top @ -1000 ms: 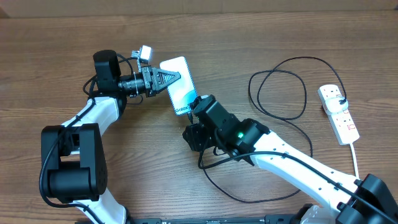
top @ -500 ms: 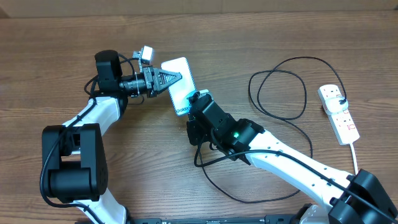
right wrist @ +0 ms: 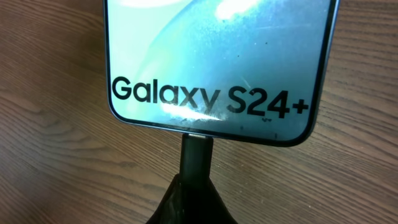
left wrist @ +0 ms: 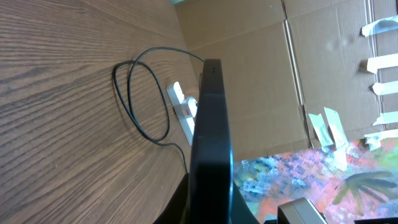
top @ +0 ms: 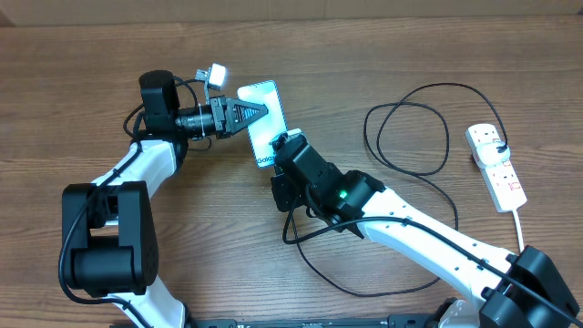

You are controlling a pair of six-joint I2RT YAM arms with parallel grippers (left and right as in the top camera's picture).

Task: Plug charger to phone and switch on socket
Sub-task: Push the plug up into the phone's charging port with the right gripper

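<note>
Plug tip is right at the phone's bottom edge

My left tool [top: 258, 111] is clenched on the long side of the phone [top: 264, 126]. The right tool [right wrist: 196, 183] is pinched on the charger [right wrist: 196, 149] plug, with the tip touching the short "Galaxy" edge. The socket [top: 496, 167] sits well apart, at the far right of the table [top: 91, 55]. Compared to a second ago, the right tool has slid left, in against that edge.

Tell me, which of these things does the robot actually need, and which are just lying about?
In the job: phone in left claw, charger plug in right claw, socket.
Lying about: cardboard wall, tape strips, painted sheet.
</note>
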